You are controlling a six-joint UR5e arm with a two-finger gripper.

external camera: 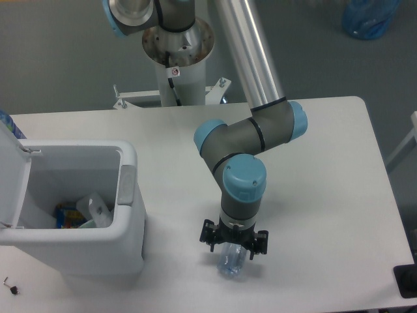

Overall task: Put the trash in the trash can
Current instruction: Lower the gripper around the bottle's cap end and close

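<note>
A crushed clear bluish plastic bottle [231, 265] lies on the white table [326, 169] near its front edge. My gripper [232, 250] points straight down right over the bottle's upper end, and its jaws stand spread on either side of it, open. Most of the bottle is hidden under the wrist. The white trash can [127, 215] stands at the left with its lid [13, 176] swung open. Inside it lie a crumpled whitish wrapper [95, 208] and some colourful scraps.
The arm's base pedestal [176, 49] rises behind the table's back edge. A blue bag [368, 16] lies on the floor at the far right. A black object [406, 280] sits at the table's front right corner. A strip of table separates the can from the bottle.
</note>
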